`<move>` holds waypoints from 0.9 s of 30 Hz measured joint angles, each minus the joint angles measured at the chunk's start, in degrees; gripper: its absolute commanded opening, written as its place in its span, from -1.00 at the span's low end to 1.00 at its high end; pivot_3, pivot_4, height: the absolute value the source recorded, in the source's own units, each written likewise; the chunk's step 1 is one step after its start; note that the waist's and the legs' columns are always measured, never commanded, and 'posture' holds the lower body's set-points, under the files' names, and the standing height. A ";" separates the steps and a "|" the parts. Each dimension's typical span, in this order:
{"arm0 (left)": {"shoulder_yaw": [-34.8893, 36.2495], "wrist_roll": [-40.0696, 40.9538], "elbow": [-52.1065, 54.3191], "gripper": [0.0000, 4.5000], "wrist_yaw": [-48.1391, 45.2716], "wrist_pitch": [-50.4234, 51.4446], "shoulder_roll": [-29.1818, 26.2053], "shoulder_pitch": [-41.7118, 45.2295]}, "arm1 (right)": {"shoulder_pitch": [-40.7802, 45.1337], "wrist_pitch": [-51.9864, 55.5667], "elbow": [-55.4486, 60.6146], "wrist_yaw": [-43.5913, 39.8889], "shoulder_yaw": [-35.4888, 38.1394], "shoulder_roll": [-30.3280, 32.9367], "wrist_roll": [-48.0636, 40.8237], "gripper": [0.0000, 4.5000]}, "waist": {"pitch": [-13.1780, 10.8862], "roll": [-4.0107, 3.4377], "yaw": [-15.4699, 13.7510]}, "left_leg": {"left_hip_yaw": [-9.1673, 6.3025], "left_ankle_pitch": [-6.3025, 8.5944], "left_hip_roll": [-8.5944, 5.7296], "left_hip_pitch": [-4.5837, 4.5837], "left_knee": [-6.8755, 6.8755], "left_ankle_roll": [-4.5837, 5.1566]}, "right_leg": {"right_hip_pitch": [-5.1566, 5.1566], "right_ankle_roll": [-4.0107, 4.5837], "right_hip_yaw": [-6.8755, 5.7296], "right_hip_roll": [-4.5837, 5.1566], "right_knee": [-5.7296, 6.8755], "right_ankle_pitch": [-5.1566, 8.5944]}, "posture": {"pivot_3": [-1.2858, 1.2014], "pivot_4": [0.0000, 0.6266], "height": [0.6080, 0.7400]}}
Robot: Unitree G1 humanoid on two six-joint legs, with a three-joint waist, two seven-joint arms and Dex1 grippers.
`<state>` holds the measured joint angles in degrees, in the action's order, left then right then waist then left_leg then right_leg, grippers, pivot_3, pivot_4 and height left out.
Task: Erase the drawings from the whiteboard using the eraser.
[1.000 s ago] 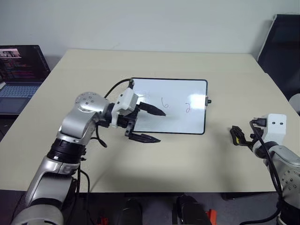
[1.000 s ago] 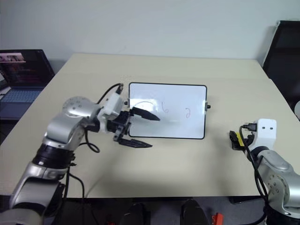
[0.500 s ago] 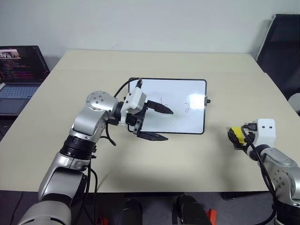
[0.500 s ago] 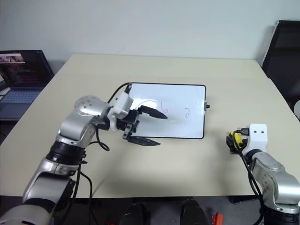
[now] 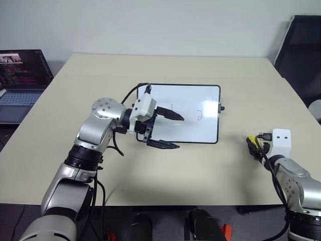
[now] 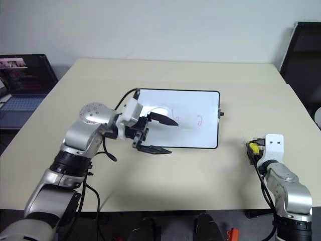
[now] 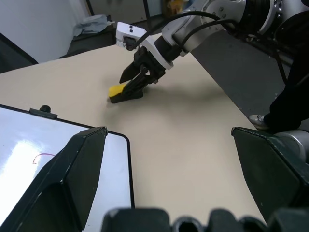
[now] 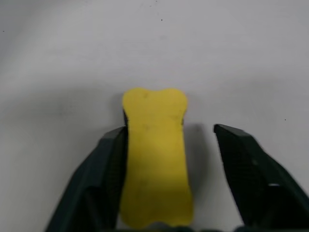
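The whiteboard (image 5: pixel 193 128) lies flat in the middle of the table, with thin marker drawings (image 5: pixel 199 115) on its right half; one squiggle (image 6: pixel 175 114) is partly behind a finger. My left gripper (image 5: pixel 179 133) hovers open over the board's left part, one finger above the white surface and the other at its near edge. The yellow eraser (image 8: pixel 155 157) lies on the table to the right of the board. My right gripper (image 8: pixel 169 130) straddles the eraser (image 5: pixel 252 144). One finger touches its side, while a gap remains at the other finger.
A laptop (image 5: pixel 22 83) with a lit screen sits beyond the table's left edge. A black chair (image 5: pixel 301 45) stands at the far right corner. The beige table (image 5: pixel 200 170) has bare surface between the board and the eraser.
My right gripper has sunk onto the eraser and its fingers have narrowed around it. The left gripper has stayed over the board; it shifted slightly.
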<state>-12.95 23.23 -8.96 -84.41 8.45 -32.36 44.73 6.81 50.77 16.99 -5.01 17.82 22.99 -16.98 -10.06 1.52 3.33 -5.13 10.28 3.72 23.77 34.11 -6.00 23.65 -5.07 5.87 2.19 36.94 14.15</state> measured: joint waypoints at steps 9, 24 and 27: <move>1.69 -0.96 0.00 1.00 2.87 1.15 -0.54 -0.29 | 0.68 -0.97 -0.18 -0.41 -1.35 -0.51 0.59 -0.56 | 0.00 0.00 -0.01 | -0.02 0.00 0.00 0.00 0.00 0.00 | 0.00 0.00 -0.01 -0.01 0.00 0.00 | 0.03 -0.52 1.00; 3.96 -4.33 13.98 1.00 15.53 11.32 -6.52 -10.79 | 4.34 -4.27 16.95 -9.85 -14.11 5.11 2.28 -0.56 | -0.11 0.02 0.08 | -0.02 0.00 0.00 0.03 0.18 -0.01 | 0.03 -0.01 0.02 -0.02 0.08 0.03 | 0.03 -0.52 1.00; 4.00 -5.78 13.77 1.00 18.16 12.47 -6.78 -10.93 | 11.79 -5.02 15.28 -11.30 -19.33 5.55 3.59 -0.56 | -0.12 0.03 0.10 | -0.04 0.00 0.01 0.02 0.18 0.00 | 0.02 -0.01 0.01 -0.02 0.08 0.03 | 0.03 -0.52 1.00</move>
<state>-8.95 17.45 4.82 -66.25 20.93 -39.14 33.80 18.60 45.75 32.27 -16.31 -1.51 28.54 -13.39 -10.18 1.55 3.43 -5.17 10.27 3.72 23.79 34.29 -6.00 23.67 -5.08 5.88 2.17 37.02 14.17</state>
